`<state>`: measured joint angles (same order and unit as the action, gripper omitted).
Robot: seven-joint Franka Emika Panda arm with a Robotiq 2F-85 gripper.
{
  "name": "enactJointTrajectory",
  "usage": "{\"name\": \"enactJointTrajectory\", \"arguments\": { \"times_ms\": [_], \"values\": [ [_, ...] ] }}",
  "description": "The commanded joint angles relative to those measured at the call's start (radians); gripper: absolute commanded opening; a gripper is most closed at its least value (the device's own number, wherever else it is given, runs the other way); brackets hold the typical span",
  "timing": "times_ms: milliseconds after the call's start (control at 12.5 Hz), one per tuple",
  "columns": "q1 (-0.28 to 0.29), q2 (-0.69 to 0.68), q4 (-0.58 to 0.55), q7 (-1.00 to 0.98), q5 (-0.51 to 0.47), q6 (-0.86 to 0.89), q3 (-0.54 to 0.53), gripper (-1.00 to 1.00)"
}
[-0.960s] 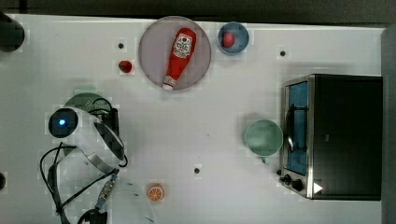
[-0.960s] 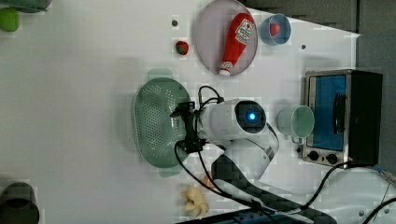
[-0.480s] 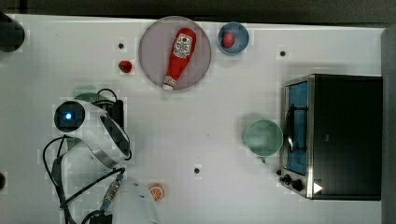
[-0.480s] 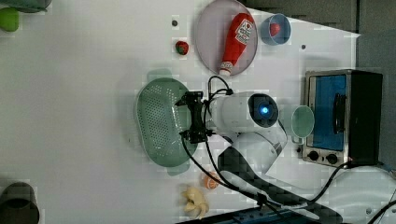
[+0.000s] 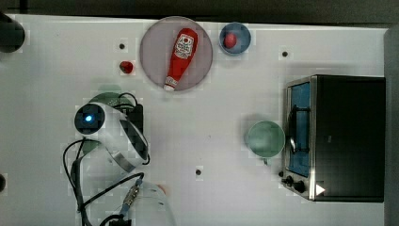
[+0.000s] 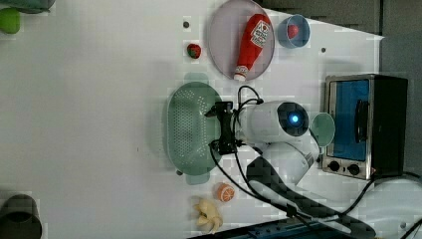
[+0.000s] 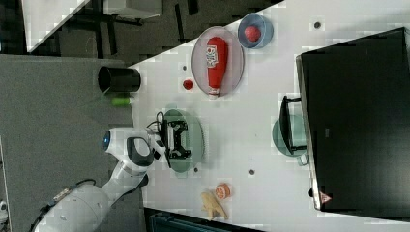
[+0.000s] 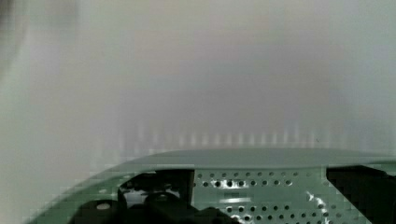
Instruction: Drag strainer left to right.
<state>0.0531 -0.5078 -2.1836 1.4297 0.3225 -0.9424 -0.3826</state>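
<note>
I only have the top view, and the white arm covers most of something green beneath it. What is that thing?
Observer: The left view shows a pale green oblong strainer, open side up, with a dotted perforated inside.
Operator: And where is the arm's claw?
Observer: The gripper is at the strainer's long rim, on the left view's right side.
Operator: Is anything else tucked near the arm?
Observer: Yes. An orange slice and a pale yellow fruit piece lie apart from the strainer, below it in the left view.
</note>
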Motion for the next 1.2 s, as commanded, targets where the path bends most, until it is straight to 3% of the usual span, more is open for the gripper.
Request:
{"name": "enactJointTrajectory", "arguments": {
  "times_ms": [80, 560, 1200],
  "values": [
    [-0.048, 0.026, -0.023, -0.035, -0.020, -0.024, 0.019, 1.00],
    [-0.092, 0.067, -0.079, -0.146, -0.020, -0.027, 0.057, 1.00],
    [-0.108, 0.109, -0.130, -0.281, -0.020, -0.033, 0.191, 1.00]
  ]
}}
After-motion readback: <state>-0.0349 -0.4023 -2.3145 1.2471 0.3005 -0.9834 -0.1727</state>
